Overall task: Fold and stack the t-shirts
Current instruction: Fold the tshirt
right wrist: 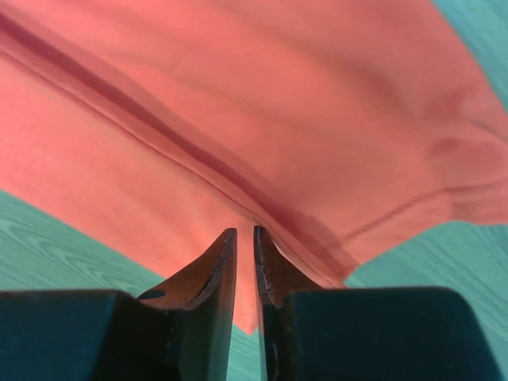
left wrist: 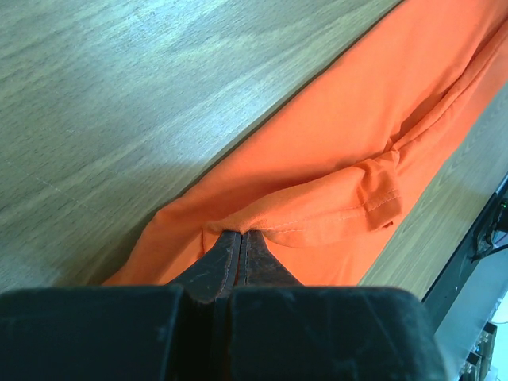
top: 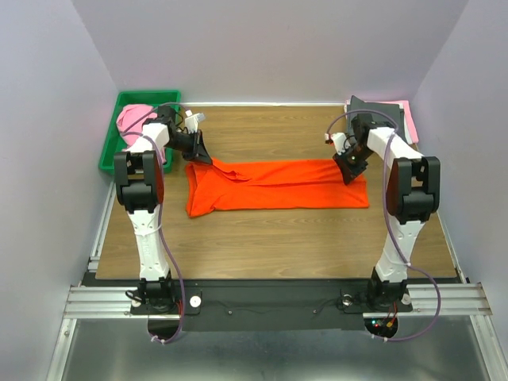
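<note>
Viewed from above, a green tray [top: 109,152] is sitting at the far left corner of the table [top: 270,238], holding a crumpled pink shirt [top: 131,119]. Just to its right, the left gripper [top: 202,155] is reaching down to the far left corner of the orange shirt [top: 278,186]. In the left wrist view this gripper [left wrist: 240,234] is pinching a ridge of the orange shirt [left wrist: 357,143], its jaws pressed together with cloth puckering at the tips and a hemmed sleeve lying just beyond. The orange shirt is lying across the middle of the table as a long band, partly folded lengthwise, its left end wider and rumpled. At its far right corner the right gripper [top: 349,171] is meeting the cloth. In the right wrist view this gripper [right wrist: 244,232] is showing only a thin slit between its jaws, opening at a fold line of the orange shirt [right wrist: 278,95]. At the far right corner, a grey shirt [top: 373,105] is lying on pink cloth [top: 407,115], well apart from the orange shirt.
</note>
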You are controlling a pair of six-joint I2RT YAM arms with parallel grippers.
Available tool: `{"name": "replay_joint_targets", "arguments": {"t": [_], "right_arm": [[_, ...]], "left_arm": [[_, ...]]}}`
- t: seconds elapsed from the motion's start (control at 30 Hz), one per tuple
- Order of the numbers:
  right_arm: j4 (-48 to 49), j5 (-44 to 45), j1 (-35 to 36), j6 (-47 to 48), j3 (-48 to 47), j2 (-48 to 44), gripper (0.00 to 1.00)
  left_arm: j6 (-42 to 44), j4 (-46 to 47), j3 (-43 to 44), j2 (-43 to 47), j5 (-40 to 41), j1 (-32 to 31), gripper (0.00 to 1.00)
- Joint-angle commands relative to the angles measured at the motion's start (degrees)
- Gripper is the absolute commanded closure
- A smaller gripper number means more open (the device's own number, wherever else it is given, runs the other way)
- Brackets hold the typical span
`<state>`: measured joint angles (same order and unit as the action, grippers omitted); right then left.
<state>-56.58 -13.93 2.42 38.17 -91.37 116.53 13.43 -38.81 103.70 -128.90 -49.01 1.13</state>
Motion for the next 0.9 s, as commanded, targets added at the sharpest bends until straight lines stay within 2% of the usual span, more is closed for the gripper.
{"name": "replay_joint_targets", "arguments": {"t": [0.0, 0.1, 0.2, 0.27, 0.33, 0.6, 0.87], "right_arm": [[1.0, -0.5, -1.9, -2.9, -4.2, 2.1, 0.78], [1.0, -2.8, -2.0, -6.1, -8.7, 3.4, 0.69], [1.1, -11.6, -1.8, -9.7, -13.6, 3.3, 0.63], [2.3, -20.0, -1.5, -11.9, -15.1, 2.7, 0.53], [5.3, -23.2, 0.6, -15.1, -16.4, 2.2, 0.49], [11.7, -21.9, 14.8, -10.3, -20.2, 3.4, 0.39], [14.4, -18.0, 26.5, -9.5, -31.3, 11.6, 0.41]], "left_arm": [[1.1, -1.2, -0.4, 2.5, -0.6, 0.2, 1.00], [1.0, -1.2, -0.6, 2.8, -0.7, 0.2, 1.00], [0.8, -1.7, -0.5, 3.0, -0.7, 0.2, 1.00], [0.9, -2.3, -0.3, 3.0, -1.0, 0.2, 1.00], [0.5, -3.0, -0.8, 3.0, -1.5, 0.2, 1.00], [-1.1, -4.3, -2.0, 3.6, -5.9, 0.1, 1.00], [-5.8, -1.7, -2.4, 3.9, -5.8, 0.0, 1.00]]}}
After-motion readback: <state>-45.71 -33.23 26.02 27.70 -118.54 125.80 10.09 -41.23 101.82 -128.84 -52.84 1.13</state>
